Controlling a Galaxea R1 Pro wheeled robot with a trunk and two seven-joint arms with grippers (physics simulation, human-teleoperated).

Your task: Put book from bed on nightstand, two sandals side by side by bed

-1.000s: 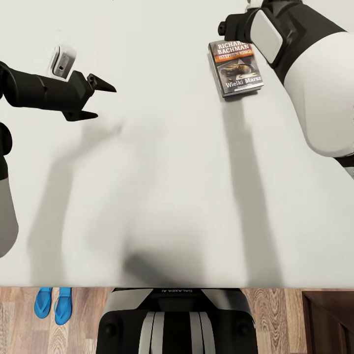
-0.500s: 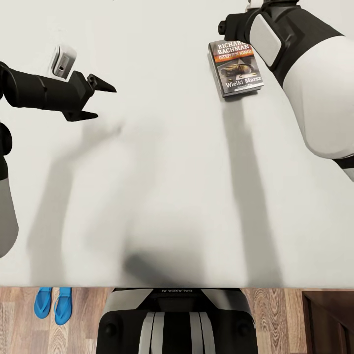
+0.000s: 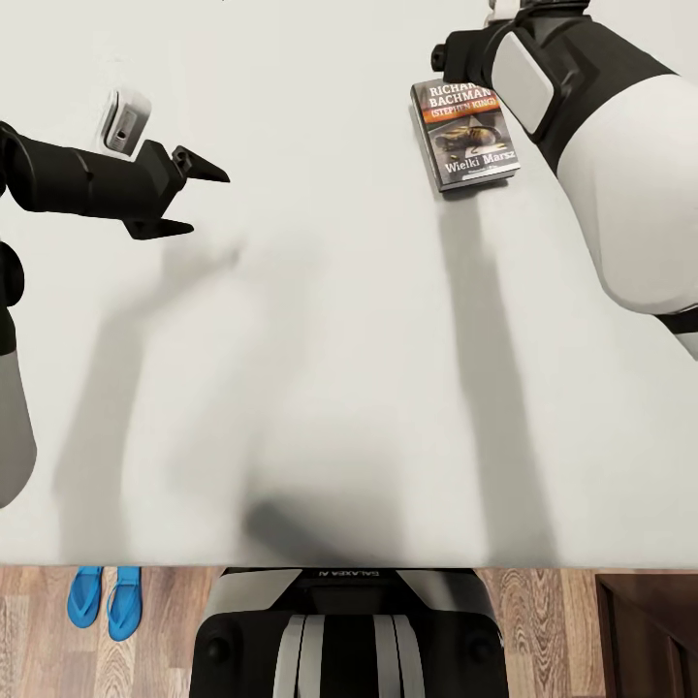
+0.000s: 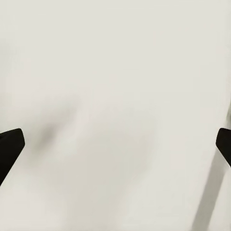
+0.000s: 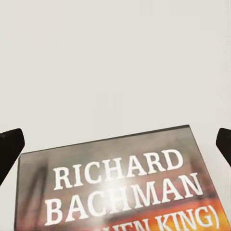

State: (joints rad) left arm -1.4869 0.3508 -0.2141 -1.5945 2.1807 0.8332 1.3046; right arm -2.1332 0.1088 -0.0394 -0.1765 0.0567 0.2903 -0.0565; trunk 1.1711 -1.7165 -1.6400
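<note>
Head view looks down on the bed point(image 3: 339, 388), where the book point(image 3: 465, 134) lies flat at about 1 o'clock, cover up. The right gripper point(image 5: 115, 144) is above the book's top edge with its fingers spread wide, not touching it. At 10 o'clock the left gripper point(image 3: 199, 199) hangs over bare mattress, fingers also apart. The two sandals point(image 3: 105, 601) lie side by side on the wooden floor point(image 3: 543, 620) at 7 o'clock, near the bed's edge.

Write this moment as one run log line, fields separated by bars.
book flat on bed | right gripper open above book | left gripper open, empty | sandals on floor
</note>
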